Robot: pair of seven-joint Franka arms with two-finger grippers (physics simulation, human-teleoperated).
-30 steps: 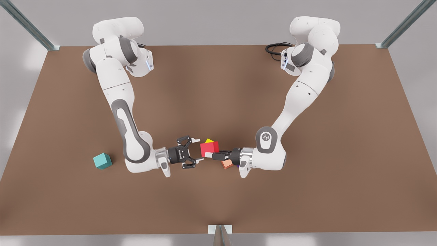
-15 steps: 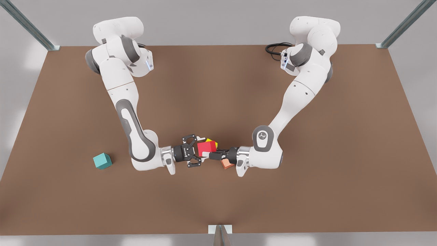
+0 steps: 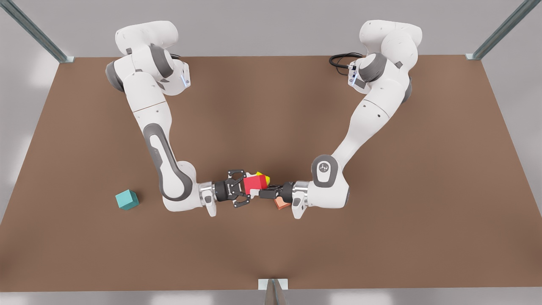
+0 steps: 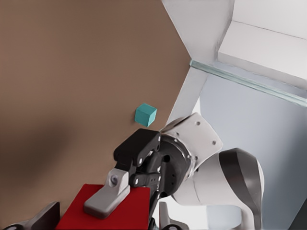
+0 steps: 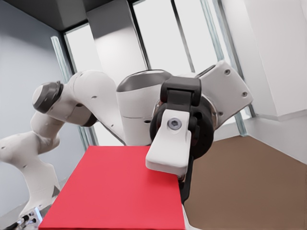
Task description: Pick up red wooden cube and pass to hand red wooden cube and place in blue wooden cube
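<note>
**Q:** Why is the red cube (image 3: 255, 183) held in the air at mid-surface?

**A:** This is the handover step. The left gripper (image 3: 263, 194), on the front view's right, has its fingers clamped on the cube above the surface (image 3: 271, 106). The right gripper (image 3: 253, 185) reaches in from the front view's left. Its fingers are apart, one on each side of the cube. The blue cube (image 3: 127, 199) sits near the right arm, so the right arm is probably meant to place the cube.

**Q:** What do the wrist views add?

**A:** The left wrist view shows a pale fingertip (image 4: 108, 197) of the right gripper lying over a red face. The front view adds a yellow block (image 3: 266, 177) and an orange cube (image 3: 280, 204) below the grippers.
</note>
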